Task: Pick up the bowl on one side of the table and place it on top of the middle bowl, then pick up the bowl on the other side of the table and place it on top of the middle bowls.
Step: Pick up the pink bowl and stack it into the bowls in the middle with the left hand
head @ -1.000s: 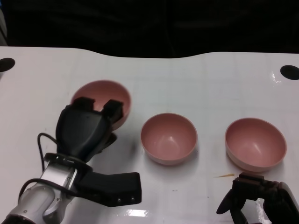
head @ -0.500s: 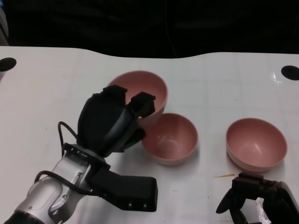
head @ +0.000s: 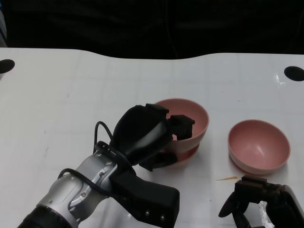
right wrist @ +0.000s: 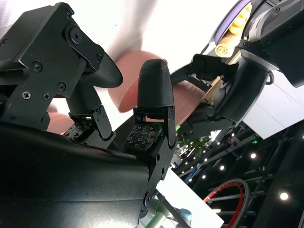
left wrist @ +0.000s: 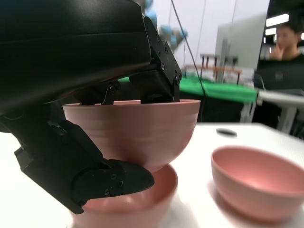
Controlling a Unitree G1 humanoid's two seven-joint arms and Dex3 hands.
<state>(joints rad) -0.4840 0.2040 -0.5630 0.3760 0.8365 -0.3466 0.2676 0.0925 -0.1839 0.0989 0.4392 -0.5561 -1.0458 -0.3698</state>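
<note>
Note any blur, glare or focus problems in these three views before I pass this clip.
Head view: sharp enough; a glare patch on the white table near the left hand, and a black, underexposed background. Left wrist view: the held bowl is sharp, the room behind is soft and bright. Right wrist view: the right hand fills the picture in focus; the bowls behind are blurred, the table blown out.

the white surface (head: 71, 85) carries the middle pink bowl (left wrist: 142, 209), a second pink bowl (head: 259, 145) well apart to its right, and a thin yellowish sliver (head: 227, 178).
</note>
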